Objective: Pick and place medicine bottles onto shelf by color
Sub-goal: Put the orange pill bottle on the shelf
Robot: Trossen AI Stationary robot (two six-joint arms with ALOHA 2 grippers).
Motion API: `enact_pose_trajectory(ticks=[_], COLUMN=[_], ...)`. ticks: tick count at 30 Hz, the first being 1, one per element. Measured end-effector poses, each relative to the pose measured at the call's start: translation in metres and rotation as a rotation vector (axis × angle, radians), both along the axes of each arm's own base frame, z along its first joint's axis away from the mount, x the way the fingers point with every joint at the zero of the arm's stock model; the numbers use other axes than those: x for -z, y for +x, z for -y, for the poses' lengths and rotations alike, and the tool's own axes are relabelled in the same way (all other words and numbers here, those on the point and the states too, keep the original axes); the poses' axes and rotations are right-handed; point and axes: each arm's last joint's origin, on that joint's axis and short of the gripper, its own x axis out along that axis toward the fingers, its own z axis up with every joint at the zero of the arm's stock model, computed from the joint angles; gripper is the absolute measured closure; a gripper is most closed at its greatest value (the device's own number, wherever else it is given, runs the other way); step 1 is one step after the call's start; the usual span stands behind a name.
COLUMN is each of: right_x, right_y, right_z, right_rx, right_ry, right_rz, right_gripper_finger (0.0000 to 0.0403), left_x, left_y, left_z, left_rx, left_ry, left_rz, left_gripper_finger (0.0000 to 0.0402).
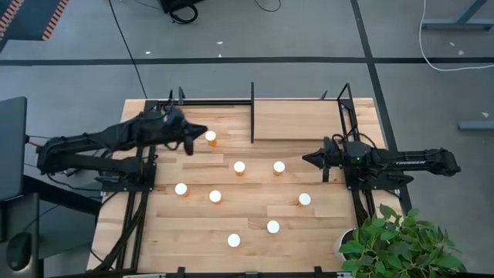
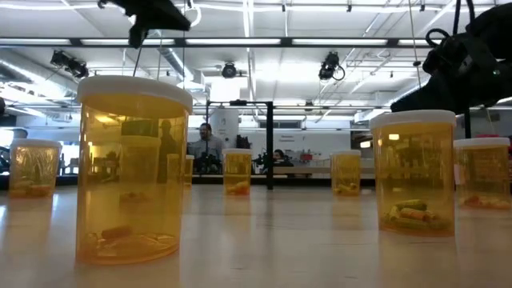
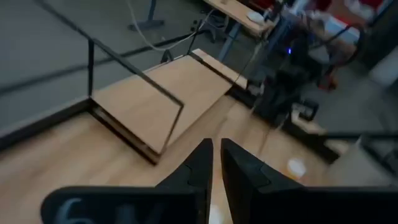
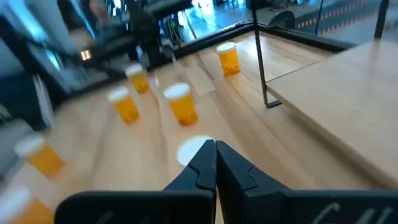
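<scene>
The tabletop (image 1: 154,239) carries everything. The shelf (image 1: 297,120) sits bare at its far edge, because I've placed nothing there yet. All eight medicine bottles (image 1: 239,167) stand upright, scattered across the planks, none sorted. My left hand (image 1: 189,141) hangs high above the table, fingers pressed together, holding nothing. My right hand (image 1: 309,158) waits near the shelf's corner, likewise pinched closed and empty.
</scene>
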Motion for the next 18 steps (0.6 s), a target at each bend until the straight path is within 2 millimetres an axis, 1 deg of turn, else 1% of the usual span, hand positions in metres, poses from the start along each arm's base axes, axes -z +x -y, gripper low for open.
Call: enact_pose_trajectory(ticks=[3, 6, 10, 13, 16, 18], right_x=[-0.007, -0.018, -0.036, -0.050, -0.061, -0.068], right_y=[0.000, 0.000, 0.000, -0.001, -0.003, -0.003], right_z=[0.000, 0.000, 0.000, 0.000, 0.002, 0.002], right_rx=[0.028, 0.042, 0.040, 0.053, 0.094, 0.108], right_ry=[0.144, 0.235, 0.282, 0.262, 0.231, 0.217], right_rz=[0.046, 0.095, 0.155, 0.193, 0.224, 0.238], right_gripper_finger=[0.0397, 0.0397, 0.0397, 0.0397, 0.0397, 0.0397], left_x=[-0.018, -0.034, -0.055, -0.067, -0.070, -0.064], left_y=[0.019, 0.037, 0.056, 0.069, 0.080, 0.081], left_z=[-0.003, -0.007, -0.010, -0.015, -0.020, -0.025], left_rx=[-0.032, -0.045, -0.043, -0.037, -0.019, -0.005], left_ry=[-0.093, -0.132, -0.126, -0.077, 0.019, 0.079], left_rz=[0.061, 0.095, 0.130, 0.138, 0.066, -0.091], left_gripper_finger=[0.0368, 0.0372, 0.0374, 0.0369, 0.0360, 0.0350])
